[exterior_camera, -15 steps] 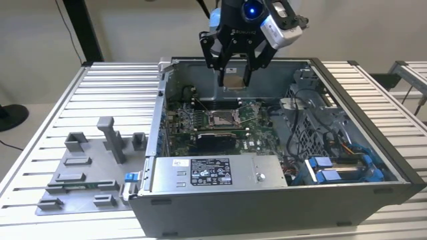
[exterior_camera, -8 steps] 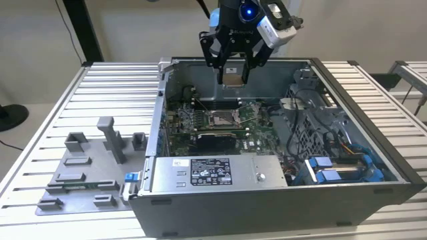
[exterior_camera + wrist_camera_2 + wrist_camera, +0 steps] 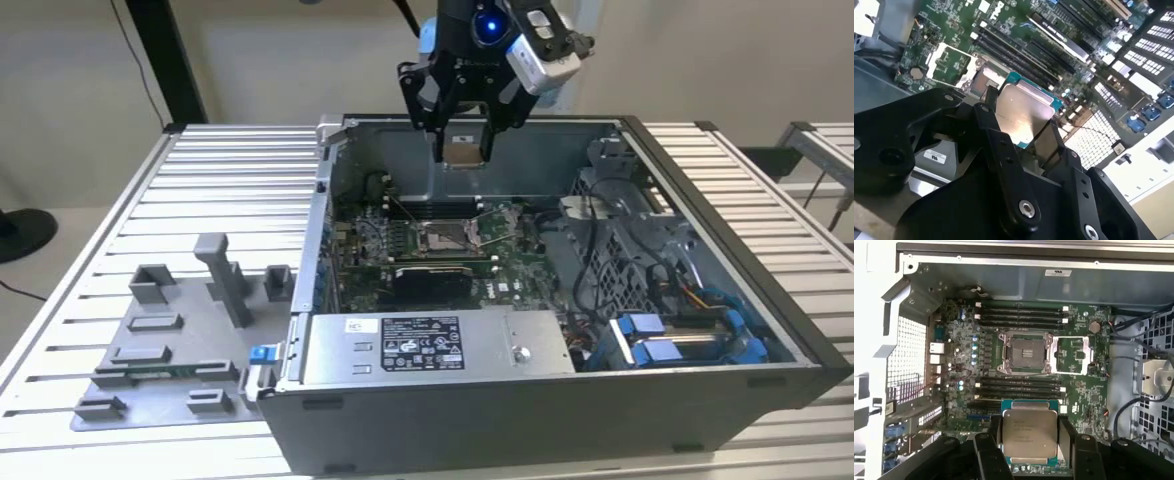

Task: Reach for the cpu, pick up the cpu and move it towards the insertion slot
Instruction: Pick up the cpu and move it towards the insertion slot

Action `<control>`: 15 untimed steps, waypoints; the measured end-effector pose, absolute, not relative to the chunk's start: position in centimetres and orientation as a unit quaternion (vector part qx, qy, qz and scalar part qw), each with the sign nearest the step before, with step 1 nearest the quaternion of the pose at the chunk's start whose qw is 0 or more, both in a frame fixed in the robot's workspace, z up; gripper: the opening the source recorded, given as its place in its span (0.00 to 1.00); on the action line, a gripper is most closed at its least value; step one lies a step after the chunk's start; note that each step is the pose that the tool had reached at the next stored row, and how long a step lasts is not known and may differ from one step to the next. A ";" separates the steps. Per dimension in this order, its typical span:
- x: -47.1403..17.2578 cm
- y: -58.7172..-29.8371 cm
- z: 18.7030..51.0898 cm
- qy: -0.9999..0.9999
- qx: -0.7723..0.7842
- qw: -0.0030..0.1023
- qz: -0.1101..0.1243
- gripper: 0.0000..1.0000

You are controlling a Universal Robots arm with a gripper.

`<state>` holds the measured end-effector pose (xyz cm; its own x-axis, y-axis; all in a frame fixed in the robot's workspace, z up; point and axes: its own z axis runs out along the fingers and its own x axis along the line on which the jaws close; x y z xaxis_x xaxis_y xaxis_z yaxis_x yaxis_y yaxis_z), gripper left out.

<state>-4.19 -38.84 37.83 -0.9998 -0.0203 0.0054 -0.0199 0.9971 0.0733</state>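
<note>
The gripper point(image 3: 465, 150) hangs at the upper middle of the exterior view, above the far wall of the open computer case point(image 3: 534, 400), its black fingers pinching the cpu point(image 3: 465, 150) between them. In the first wrist view the gripper point(image 3: 1030, 440) sits low in the middle of the frame, the fingers point(image 3: 992, 432) pressed against two opposite edges of the cpu point(image 3: 1029, 432), whose silvery face is turned to the camera with a thin teal rim around it. In the second wrist view the gripper point(image 3: 1024, 125) rises from the lower half of the frame and the cpu point(image 3: 1024, 112) shows tilted between the black fingers point(image 3: 986, 117), held clear of the board beneath. The chip touches nothing but the fingers. The insertion slot point(image 3: 1025, 354) lies at the centre of the first wrist view, above the cpu in that frame and well apart from it, its shiny frame around a dark middle and its metal cover point(image 3: 1073, 356) folded open to one side. In the exterior view the insertion slot point(image 3: 447, 236) sits near the frame's centre on the green circuit board point(image 3: 360, 245), directly below the held chip. Long memory slots point(image 3: 1021, 315) run on both sides of the socket. On the slatted table point(image 3: 227, 180), at the exterior view's lower left, stands a grey fixture tray point(image 3: 160, 340) with upright blocks.
</note>
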 end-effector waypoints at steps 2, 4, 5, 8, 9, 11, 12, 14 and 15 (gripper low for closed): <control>-4.2 -38.4 37.7 -0.999 0.010 0.002 -0.039 0.00; -4.2 -38.0 37.5 -0.999 0.010 0.002 -0.042 0.00; -4.2 -37.8 37.4 -0.999 0.010 0.002 -0.042 0.00; -4.2 -37.0 37.0 -0.999 0.010 0.001 -0.042 0.00; -4.2 -36.7 36.8 -0.999 0.010 0.001 -0.042 0.00; -4.2 -36.1 36.6 -0.999 0.010 0.001 -0.042 0.00; -4.2 -35.8 36.4 -0.999 0.010 0.001 -0.042 0.00; -4.2 -35.2 36.2 -0.999 0.010 0.001 -0.042 0.00; -4.2 -34.9 36.0 -0.999 0.010 0.001 -0.042 0.00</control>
<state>-4.19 -34.91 36.01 -0.9998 -0.0193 0.0016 -0.0191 0.9962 0.0848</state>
